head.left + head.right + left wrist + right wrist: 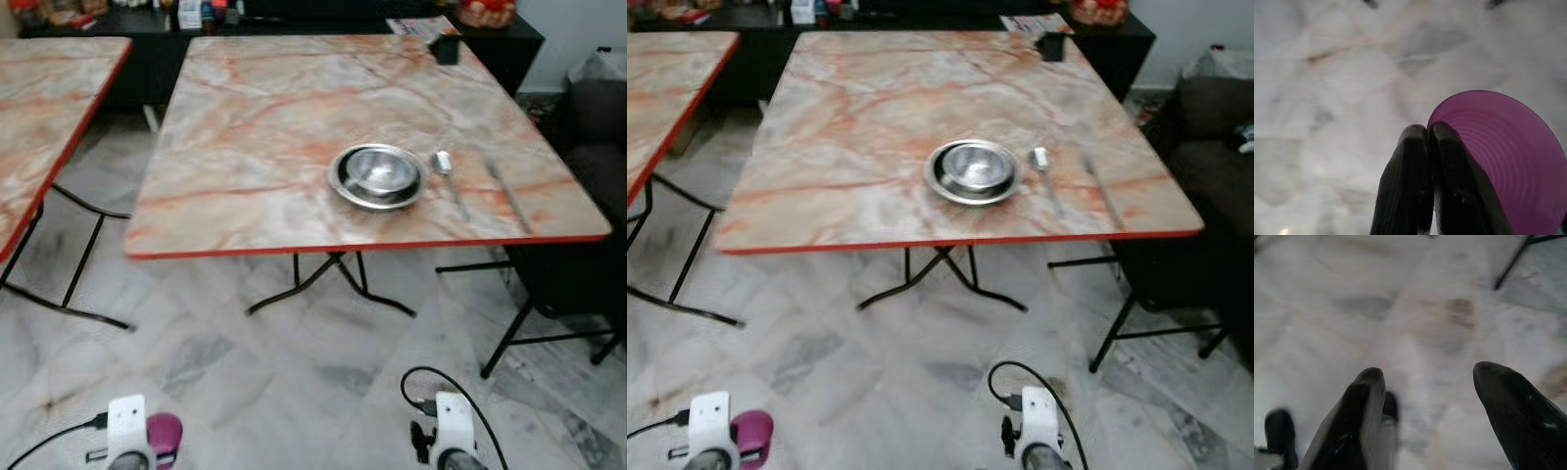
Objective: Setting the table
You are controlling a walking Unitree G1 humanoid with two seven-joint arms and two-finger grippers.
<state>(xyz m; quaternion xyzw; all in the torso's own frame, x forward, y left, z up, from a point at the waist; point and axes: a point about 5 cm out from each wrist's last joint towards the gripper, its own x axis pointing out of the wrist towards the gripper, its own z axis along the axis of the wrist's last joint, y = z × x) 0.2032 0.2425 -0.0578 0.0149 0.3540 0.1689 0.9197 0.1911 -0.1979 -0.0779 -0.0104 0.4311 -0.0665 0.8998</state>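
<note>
On the marble-pattern table (274, 127), near its front edge, a steel bowl (377, 174) sits on a plate, with a spoon (446, 176) just beside it toward the right edge; grey marble floor (294, 382) lies below. Left gripper (1431, 147) hangs low, its fingers pressed together on the rim of a purple cup (1508, 156). Right gripper (1430, 382) has its fingers spread wide and holds nothing.

marble table (255, 147), steel bowl (377, 174), spoon (444, 164)
</note>
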